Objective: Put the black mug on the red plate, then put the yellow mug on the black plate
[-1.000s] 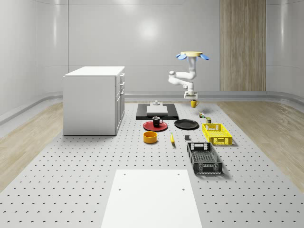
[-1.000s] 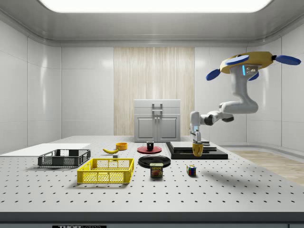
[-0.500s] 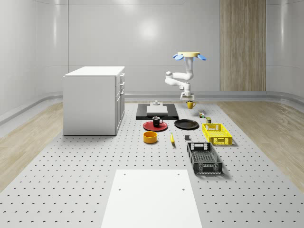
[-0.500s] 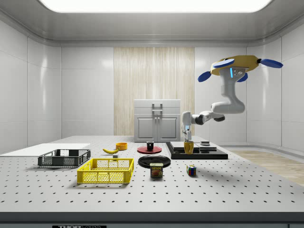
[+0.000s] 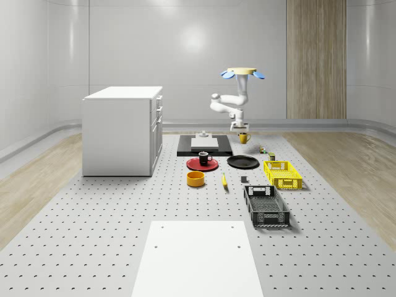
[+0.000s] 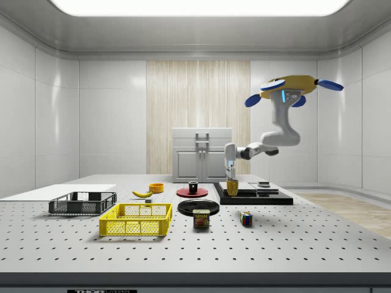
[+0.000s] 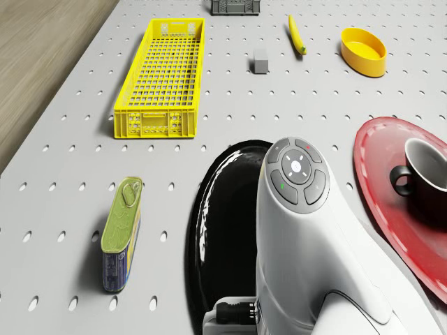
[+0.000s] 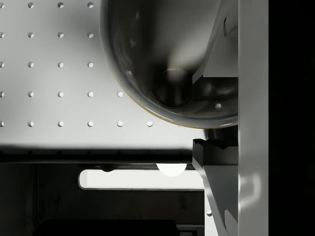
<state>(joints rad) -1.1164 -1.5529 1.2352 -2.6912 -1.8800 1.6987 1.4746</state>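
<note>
Drone (image 6: 287,85) has shifted toward the black plate (image 5: 242,162); my gripper (image 6: 231,179) grips the yellow mug (image 6: 232,188), airborne near the worktop's far edge; black mug (image 5: 204,158) sits on red plate (image 5: 202,164).

The mug (image 5: 205,158) stands on one plate (image 5: 202,164), the other plate (image 5: 242,162) beside it on the whole-scene view's right.

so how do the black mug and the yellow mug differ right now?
The black mug stands on the red plate, free of the robot; the yellow mug hangs in the gripper, off the table. The black mug has reached its plate; the yellow mug has not reached the black plate. Both are upright, handled and similar in size.
</note>
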